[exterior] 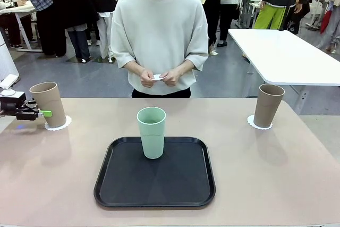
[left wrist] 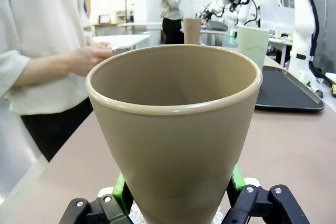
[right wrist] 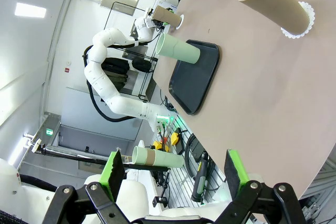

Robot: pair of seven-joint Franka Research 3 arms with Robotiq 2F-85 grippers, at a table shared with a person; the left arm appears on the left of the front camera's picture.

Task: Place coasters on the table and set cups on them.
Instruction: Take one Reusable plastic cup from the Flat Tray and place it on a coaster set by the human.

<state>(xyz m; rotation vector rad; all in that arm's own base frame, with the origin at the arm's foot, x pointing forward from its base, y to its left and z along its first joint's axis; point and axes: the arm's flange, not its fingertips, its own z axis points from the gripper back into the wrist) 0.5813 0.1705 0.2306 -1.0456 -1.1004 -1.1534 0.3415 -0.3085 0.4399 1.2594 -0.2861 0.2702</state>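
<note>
My left gripper [exterior: 45, 113] pinches the left tan cup [exterior: 49, 101] low down, and the cup stands on its coaster [exterior: 63, 125]. My right gripper [right wrist: 176, 174] is spread and empty, well apart from the right tan cup [right wrist: 270, 1].

- The tray [exterior: 103, 176] lay mid-table [exterior: 276, 174], toward the robot's edge.
- The middle cup [exterior: 152, 134] stood in the tray's far half.
- The left cup [exterior: 49, 102] stood on the left coaster [exterior: 64, 126], far left, with the left gripper [exterior: 42, 113] clasped around its lower part.
- The right cup [exterior: 268, 104] stood on the right coaster [exterior: 251, 123], far right.
- Behind the far edge stood a person [exterior: 159, 35], with a third coaster [exterior: 157, 77] between both hands.
</note>
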